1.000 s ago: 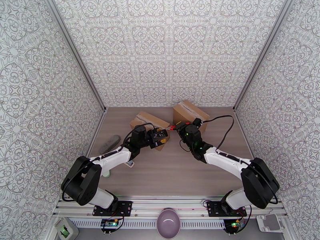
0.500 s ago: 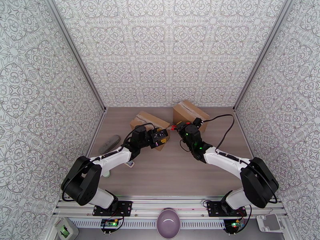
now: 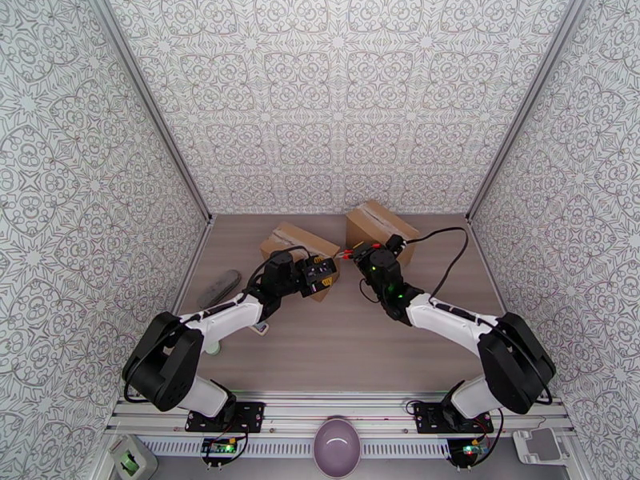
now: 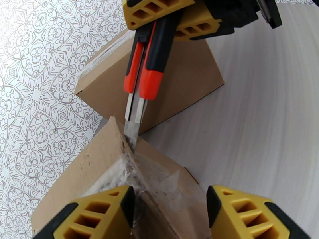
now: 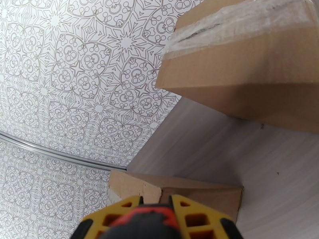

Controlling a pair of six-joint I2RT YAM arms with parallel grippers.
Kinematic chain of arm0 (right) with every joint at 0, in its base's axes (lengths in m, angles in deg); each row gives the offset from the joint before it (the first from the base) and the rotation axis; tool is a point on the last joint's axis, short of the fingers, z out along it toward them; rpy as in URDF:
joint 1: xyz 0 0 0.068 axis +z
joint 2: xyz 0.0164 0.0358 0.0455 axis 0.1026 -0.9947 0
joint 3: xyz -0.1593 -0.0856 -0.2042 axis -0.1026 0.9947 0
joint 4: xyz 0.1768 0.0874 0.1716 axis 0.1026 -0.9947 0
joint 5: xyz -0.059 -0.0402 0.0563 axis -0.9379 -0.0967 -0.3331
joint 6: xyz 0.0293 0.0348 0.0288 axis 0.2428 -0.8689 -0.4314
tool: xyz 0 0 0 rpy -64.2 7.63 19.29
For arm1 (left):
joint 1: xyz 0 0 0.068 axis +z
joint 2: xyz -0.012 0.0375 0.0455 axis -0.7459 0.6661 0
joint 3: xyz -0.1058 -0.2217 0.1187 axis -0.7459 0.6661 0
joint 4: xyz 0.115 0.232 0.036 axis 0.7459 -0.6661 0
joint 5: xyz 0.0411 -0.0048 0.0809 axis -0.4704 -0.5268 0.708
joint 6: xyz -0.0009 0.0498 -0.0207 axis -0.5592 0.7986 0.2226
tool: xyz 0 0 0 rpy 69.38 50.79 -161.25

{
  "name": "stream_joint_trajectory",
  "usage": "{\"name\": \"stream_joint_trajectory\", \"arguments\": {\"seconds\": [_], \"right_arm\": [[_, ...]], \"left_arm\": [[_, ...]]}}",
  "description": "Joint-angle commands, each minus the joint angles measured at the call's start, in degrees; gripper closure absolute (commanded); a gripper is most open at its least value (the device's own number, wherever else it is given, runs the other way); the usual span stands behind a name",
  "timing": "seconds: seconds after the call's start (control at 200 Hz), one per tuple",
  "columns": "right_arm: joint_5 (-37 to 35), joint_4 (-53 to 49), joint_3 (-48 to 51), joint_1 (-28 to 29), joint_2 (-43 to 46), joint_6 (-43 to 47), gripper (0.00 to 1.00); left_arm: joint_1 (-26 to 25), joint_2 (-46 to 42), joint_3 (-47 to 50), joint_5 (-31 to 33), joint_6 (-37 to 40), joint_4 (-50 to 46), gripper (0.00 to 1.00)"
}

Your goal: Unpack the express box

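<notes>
The express box (image 3: pixel 294 243), brown cardboard sealed with clear tape, lies left of the table's centre. My left gripper (image 3: pixel 324 274) is closed on its near right end, and its yellow fingers (image 4: pixel 99 214) straddle the taped corner (image 4: pixel 159 184). A red and black utility knife (image 4: pixel 153 64) sits in my right gripper (image 3: pixel 360 254), which is shut on it. The blade tip (image 4: pixel 132 132) touches the box's top corner at the edge of the tape. In the right wrist view the knife handle (image 5: pixel 153 218) lies between the yellow fingers, above the box (image 5: pixel 175 192).
A second taped cardboard box (image 3: pixel 380 224) stands just behind the right gripper, near the back wall. A grey oblong object (image 3: pixel 218 288) lies by the left wall. A purple bowl (image 3: pixel 336 446) sits at the near rail between the arm bases.
</notes>
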Motion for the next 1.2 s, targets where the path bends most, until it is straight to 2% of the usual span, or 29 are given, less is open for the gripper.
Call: {"name": "stream_joint_trajectory", "arguments": {"seconds": [0.0, 0.53, 1.195], "right_arm": [[0.9, 0.4, -1.4, 0.2, 1.6, 1.2, 1.0], [1.4, 0.1, -0.9, 0.3, 2.2, 0.3, 1.0], [1.6, 1.4, -1.9, 0.3, -1.7, -0.3, 1.0]], "left_arm": [[-0.7, 0.7, 0.9, -0.1, -0.7, -0.6, 0.46], [-0.7, 0.9, 0.9, 0.3, -0.7, -0.6, 0.46], [-0.7, 1.1, 0.9, 0.4, -0.7, -0.6, 0.46]]}}
